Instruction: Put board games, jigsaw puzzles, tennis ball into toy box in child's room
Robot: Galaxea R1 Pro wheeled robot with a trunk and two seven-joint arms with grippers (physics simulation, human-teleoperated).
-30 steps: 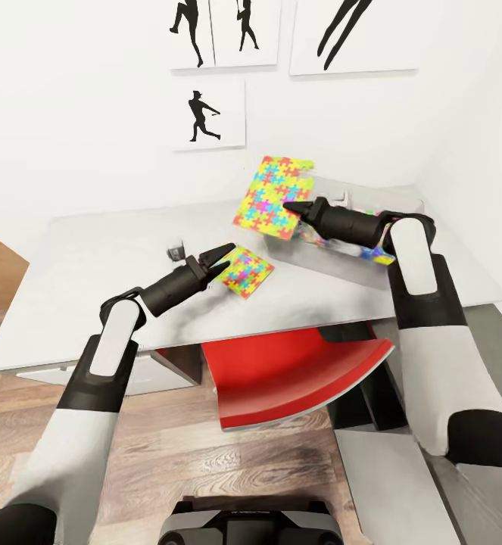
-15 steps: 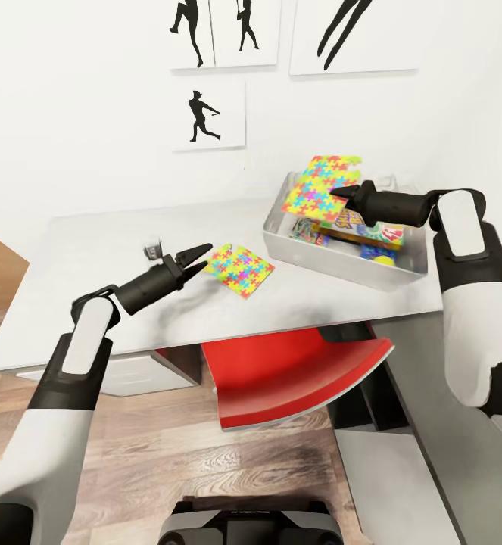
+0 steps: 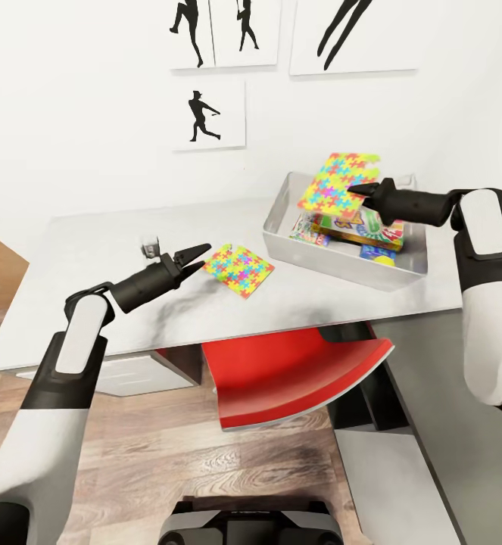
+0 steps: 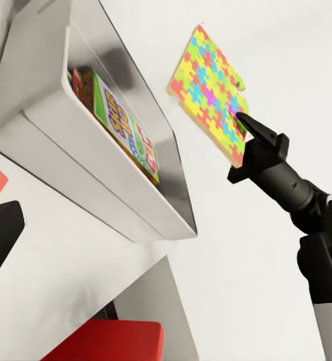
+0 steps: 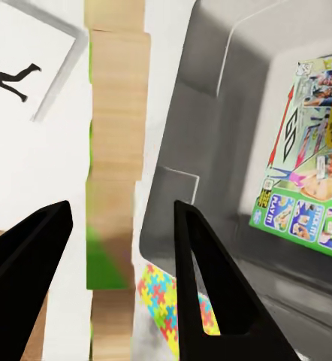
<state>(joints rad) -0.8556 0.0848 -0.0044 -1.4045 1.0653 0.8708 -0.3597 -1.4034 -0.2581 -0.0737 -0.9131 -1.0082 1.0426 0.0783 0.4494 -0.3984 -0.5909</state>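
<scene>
My right gripper (image 3: 359, 189) is shut on one jigsaw puzzle (image 3: 337, 182) and holds it tilted in the air above the toy box (image 3: 334, 261). The left wrist view shows that held puzzle (image 4: 209, 94) in the right gripper (image 4: 245, 124) beyond the toy box (image 4: 83, 158). Inside lie the Skip-Bo box (image 3: 360, 227) and the Monopoly box (image 5: 309, 173). The second jigsaw puzzle (image 3: 238, 269) lies flat on the table (image 3: 91, 250), left of the toy box. My left gripper (image 3: 196, 258) is open, just left of that puzzle and apart from it.
A red chair (image 3: 288, 378) is tucked under the table's front edge. The lower dark-grey cabinet (image 3: 432, 371) joins the table at the right. Black silhouette posters (image 3: 205, 113) hang on the white wall behind. Wood floor lies at the left.
My right arm carried the held puzzle rightward, from over the box's left edge to above its back-left part. My left gripper drew back leftward off the puzzle on the table.
</scene>
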